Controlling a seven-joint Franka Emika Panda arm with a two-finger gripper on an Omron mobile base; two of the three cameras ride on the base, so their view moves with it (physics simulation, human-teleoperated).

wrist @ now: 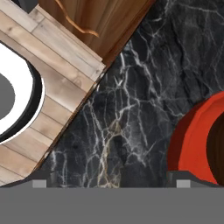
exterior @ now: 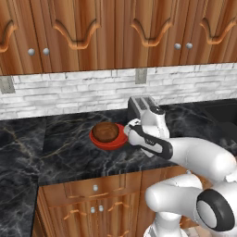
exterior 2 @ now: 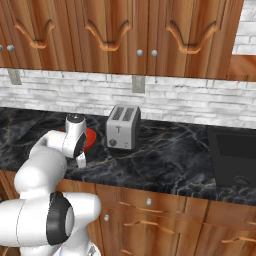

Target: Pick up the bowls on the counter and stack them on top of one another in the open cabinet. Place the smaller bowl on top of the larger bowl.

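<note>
On the black marble counter (exterior: pixel 69 152) sits the larger red bowl (exterior: pixel 109 140). The smaller dark brown bowl (exterior: pixel 105 131) rests inside it. My gripper (exterior: pixel 129 135) hangs just right of the red bowl's rim and points down at the counter. It is open with nothing between its fingers. In the hand view my gripper (wrist: pixel 111 180) shows bare marble between its wide-apart tips, and the red bowl (wrist: pixel 192 144) lies at the right with the brown bowl (wrist: pixel 217 148) at the edge. From the right base view the arm covers most of the red bowl (exterior 2: pixel 90 140). The open cabinet (exterior 2: pixel 242 69) is at the upper right.
A silver toaster (exterior 2: pixel 123 127) stands just behind and right of the bowls, close to my hand. A black cooktop (exterior 2: pixel 232 155) lies further right. Closed carved wall cabinets (exterior: pixel 115 32) hang over the counter. The counter's front edge (wrist: pixel 94 85) is near the gripper, with drawers below.
</note>
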